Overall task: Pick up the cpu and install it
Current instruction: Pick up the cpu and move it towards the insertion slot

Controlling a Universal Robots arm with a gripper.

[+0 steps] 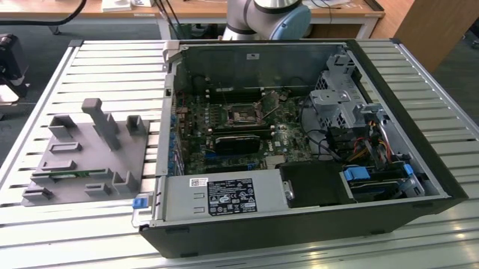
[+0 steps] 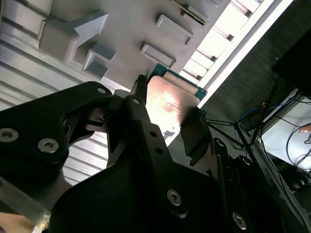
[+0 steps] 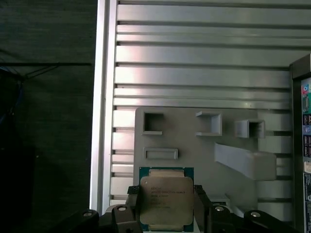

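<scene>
The cpu (image 3: 166,200), a flat square chip with a shiny metal top and a thin green rim, sits between my gripper's (image 3: 166,209) two black fingers (image 3: 133,206), one against each side edge. In the second wrist view the same cpu (image 2: 171,99) is clamped in the gripper (image 2: 167,121), held in the air above the grey fixture tray (image 2: 121,29). The gripper is shut on it. In the exterior view the dark square socket (image 1: 243,115) lies on the motherboard inside the open computer case (image 1: 299,140).
The grey fixture tray (image 1: 82,151) with raised pegs and pockets lies on the slatted metal table (image 1: 112,61) at the exterior view's left of the case; a green memory strip (image 1: 67,175) rests in it. The arm's base (image 1: 266,17) stands behind the case. Cables and drive bays crowd the case's right side.
</scene>
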